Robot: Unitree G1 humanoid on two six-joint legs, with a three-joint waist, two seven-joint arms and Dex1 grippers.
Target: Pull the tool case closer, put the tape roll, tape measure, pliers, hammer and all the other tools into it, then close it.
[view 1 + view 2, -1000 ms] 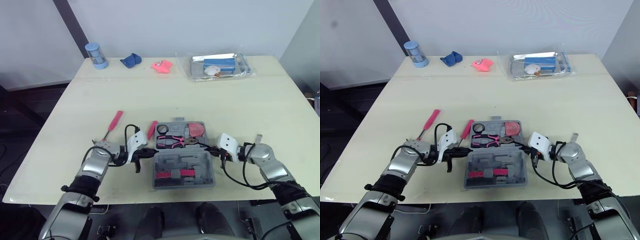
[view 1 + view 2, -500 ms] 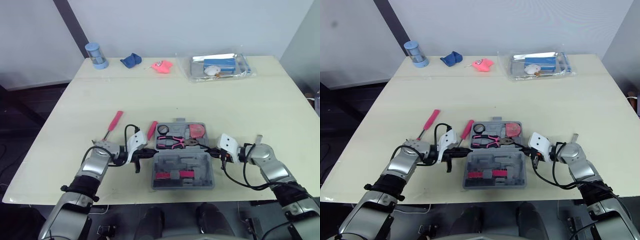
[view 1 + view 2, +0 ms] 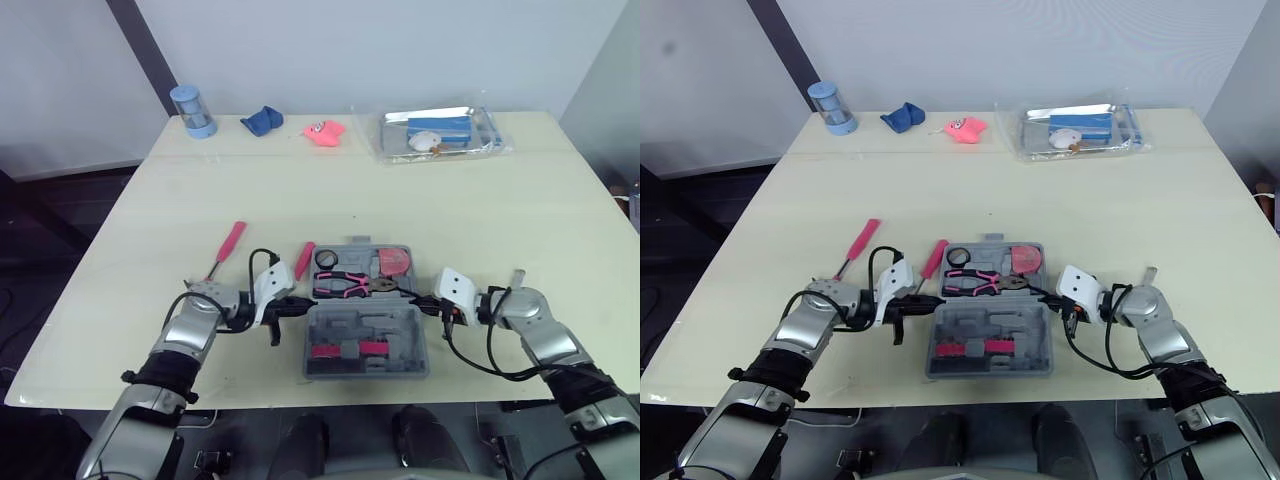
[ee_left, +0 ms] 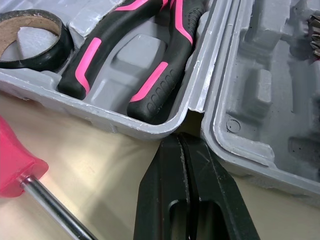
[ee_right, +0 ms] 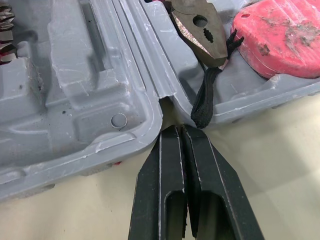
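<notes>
The grey tool case [image 3: 366,322] lies open near the table's front edge. Its far half holds a black tape roll [image 3: 325,259], pink-and-black pliers [image 3: 345,284] and a red tape measure [image 3: 393,261]. My left gripper [image 3: 297,301] is shut, with its tips at the hinge notch on the case's left side [image 4: 178,140]. My right gripper [image 3: 415,298] is shut too, its tips at the hinge notch on the right side [image 5: 176,129]. One pink screwdriver [image 3: 304,260] lies against the case's left side. Another pink screwdriver [image 3: 228,246] lies further left.
A small metal tool [image 3: 517,275] lies by my right forearm. Along the back edge stand a blue cylinder [image 3: 193,110], a blue cloth [image 3: 262,120], a pink toy [image 3: 323,133] and a clear bag [image 3: 437,132] holding a blue box.
</notes>
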